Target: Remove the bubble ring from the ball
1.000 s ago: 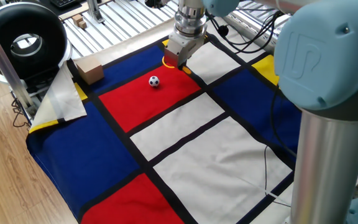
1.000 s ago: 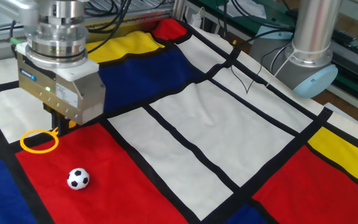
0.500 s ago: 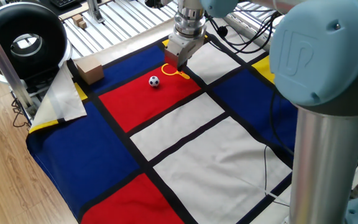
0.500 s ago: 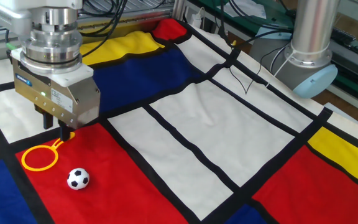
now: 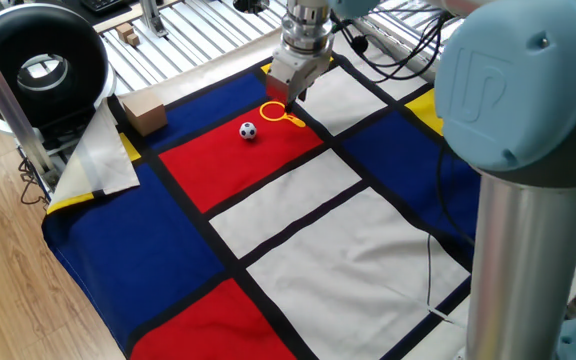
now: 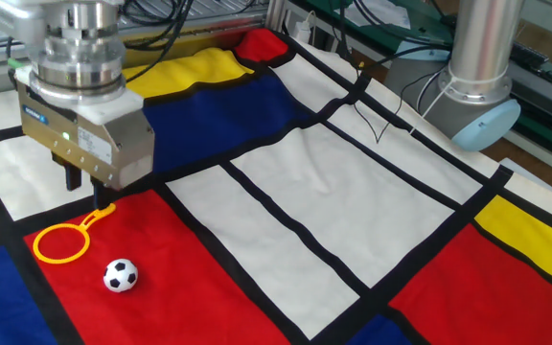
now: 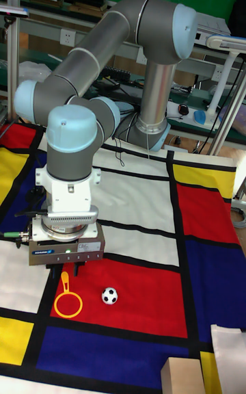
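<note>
The yellow-orange bubble ring (image 5: 293, 119) (image 6: 97, 213) (image 7: 65, 284) lies flat on the red square of the cloth, a short way from the ball. The small black-and-white ball (image 5: 248, 130) (image 6: 120, 275) (image 7: 109, 295) sits free on the same red square, outside the loop. My gripper (image 5: 284, 95) (image 6: 82, 192) (image 7: 65, 269) hangs just above the ring's handle end, pointing straight down. It is open, with nothing between its fingers.
A cardboard box (image 5: 143, 115) (image 7: 183, 375) and a folded white-and-yellow cloth (image 5: 98, 155) sit at the table's corner. A black round device (image 5: 38, 65) stands beyond them. The arm's base (image 6: 482, 96) and a thin cable (image 6: 381, 129) are across the chequered cloth.
The ring, carried above the cloth one second ago, was set down beside the ball. The gripper has let it go and stayed at the same height.
</note>
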`<state>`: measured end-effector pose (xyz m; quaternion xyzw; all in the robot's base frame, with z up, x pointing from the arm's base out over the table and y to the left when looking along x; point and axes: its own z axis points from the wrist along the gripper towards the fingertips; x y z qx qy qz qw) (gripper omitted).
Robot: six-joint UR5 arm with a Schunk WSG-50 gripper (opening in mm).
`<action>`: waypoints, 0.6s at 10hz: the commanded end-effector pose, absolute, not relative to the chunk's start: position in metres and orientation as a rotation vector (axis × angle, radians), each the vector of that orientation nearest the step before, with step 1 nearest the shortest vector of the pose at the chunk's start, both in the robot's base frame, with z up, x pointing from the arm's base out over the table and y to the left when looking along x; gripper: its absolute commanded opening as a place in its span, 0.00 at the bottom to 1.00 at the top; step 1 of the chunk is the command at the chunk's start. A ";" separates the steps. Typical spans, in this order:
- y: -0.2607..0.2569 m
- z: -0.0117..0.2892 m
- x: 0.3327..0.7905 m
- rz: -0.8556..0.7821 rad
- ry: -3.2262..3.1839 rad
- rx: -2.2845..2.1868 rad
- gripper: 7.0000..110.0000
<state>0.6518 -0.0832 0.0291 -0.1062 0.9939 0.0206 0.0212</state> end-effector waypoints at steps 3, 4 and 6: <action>-0.088 0.058 0.611 -0.032 3.073 -0.142 0.00; -0.088 0.058 0.606 -0.025 3.063 -0.139 0.00; -0.087 0.054 0.610 0.026 3.021 -0.137 0.00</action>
